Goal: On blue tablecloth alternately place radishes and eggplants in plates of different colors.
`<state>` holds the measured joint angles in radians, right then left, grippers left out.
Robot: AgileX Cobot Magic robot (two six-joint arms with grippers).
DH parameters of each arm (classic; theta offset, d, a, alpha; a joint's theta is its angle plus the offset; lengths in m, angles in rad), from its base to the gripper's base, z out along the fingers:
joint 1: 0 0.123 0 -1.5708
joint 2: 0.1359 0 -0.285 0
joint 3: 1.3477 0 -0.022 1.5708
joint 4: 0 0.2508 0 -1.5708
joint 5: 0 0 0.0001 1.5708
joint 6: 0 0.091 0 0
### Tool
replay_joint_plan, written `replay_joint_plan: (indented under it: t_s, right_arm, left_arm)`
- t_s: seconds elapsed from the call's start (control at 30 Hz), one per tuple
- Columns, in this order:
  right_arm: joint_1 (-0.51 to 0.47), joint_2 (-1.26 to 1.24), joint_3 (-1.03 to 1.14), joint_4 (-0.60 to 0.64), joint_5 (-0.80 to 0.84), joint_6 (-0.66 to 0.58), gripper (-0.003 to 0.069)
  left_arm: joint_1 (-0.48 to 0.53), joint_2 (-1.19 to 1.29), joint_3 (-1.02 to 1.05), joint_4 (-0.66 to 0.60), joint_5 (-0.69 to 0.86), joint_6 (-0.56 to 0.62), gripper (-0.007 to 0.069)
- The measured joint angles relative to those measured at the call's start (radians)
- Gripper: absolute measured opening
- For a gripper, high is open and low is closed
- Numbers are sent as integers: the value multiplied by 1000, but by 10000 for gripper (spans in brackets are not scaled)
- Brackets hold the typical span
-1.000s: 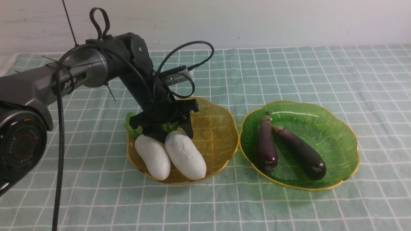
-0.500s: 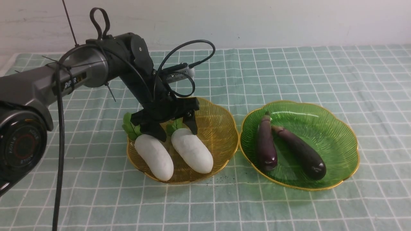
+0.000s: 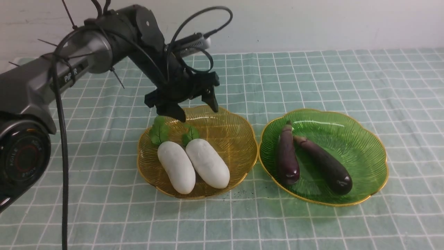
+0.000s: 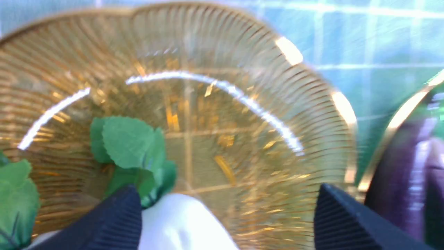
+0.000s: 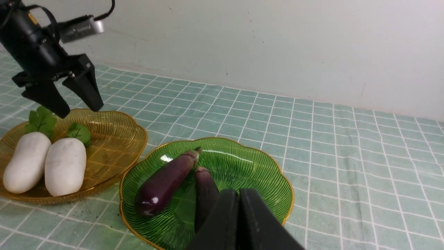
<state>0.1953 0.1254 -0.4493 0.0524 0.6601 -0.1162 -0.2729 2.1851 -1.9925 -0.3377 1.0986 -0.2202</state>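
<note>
Left end effector [image 3: 197,113] gapes wide, empty, above the amber plate [image 3: 233,139].

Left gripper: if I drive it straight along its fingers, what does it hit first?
Most likely the leafy end of the right-hand radish: the open left gripper points down at it. Between its fingers lie the radish's leafy end and the amber plate. Depth is unclear.

Left arm [image 3: 34,83] is a grey tube with white PiPER lettering and black joints, black cables [image 3: 63,173] zip-tied along it, red ring on the big round joint [image 3: 20,158]. Left pincer [image 3: 197,114] is matte black, wedge fingers [image 4: 114,222] with ribbed pads.
</note>
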Motion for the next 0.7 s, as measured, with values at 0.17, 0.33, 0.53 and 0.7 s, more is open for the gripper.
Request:
replay_joint_plan:
  t_s: [0.17,0.33,0.53,0.7]
  right_arm:
    - [0,0,0,0,-5,0,-15]
    - [0,0,0,0,-65,0,-15]
    - [0,0,0,0,-82,0,-15]
    - [0,0,0,0,-82,0,-15]
  left_arm:
    - [0,0,-121,0,116,-4,357]
    - [0,0,-159,0,132,6,103]
    - [0,0,-160,2,136,82,-7]
    - [0,0,-160,3,136,97,-8]
